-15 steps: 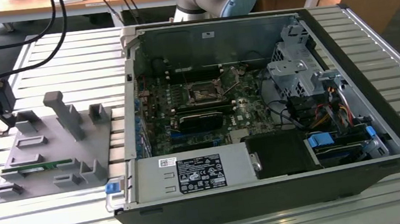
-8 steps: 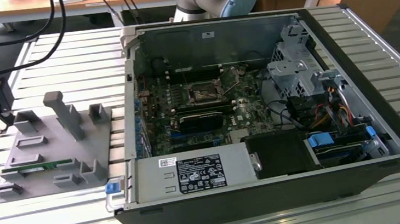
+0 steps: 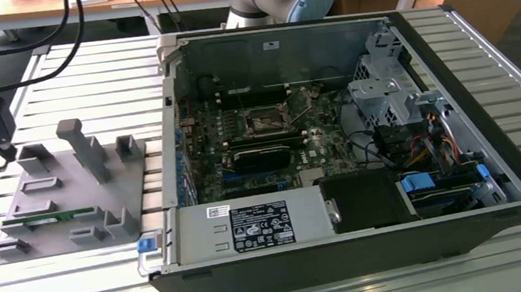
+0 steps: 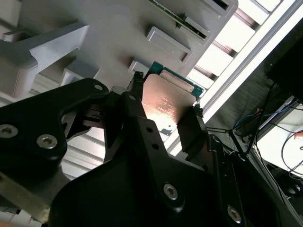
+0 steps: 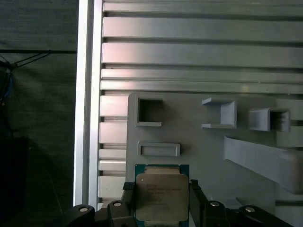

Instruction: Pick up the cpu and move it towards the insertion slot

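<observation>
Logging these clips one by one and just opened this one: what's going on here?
The arm's gripper is shut on the cpu, with a finger on each of two opposite edges, as seen in both wrist views. It is at the gray fixture on the exterior view's left, beside the open computer case. The slot is on the board inside that case, well away from the cpu.
</observation>
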Controlling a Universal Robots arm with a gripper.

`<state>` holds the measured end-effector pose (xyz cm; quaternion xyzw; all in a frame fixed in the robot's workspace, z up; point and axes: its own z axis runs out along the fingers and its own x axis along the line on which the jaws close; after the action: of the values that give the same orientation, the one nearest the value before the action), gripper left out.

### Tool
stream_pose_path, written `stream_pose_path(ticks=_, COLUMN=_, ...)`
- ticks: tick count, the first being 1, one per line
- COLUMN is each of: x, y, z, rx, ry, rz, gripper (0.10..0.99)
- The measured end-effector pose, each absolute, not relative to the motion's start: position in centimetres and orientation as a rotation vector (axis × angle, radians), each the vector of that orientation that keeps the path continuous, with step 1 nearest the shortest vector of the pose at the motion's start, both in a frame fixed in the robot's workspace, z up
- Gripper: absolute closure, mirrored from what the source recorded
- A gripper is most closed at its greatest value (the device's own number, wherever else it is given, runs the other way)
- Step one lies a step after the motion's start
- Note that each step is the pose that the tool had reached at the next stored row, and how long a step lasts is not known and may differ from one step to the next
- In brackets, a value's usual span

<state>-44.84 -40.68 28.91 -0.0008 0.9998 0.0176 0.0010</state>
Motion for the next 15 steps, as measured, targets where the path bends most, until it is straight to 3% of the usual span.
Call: stream_pose_path(ticks=15, x=-44.8, y=-40.6, z=30.2, rx=-0.003, ry=3.139, rz=0.055, gripper=0.549)
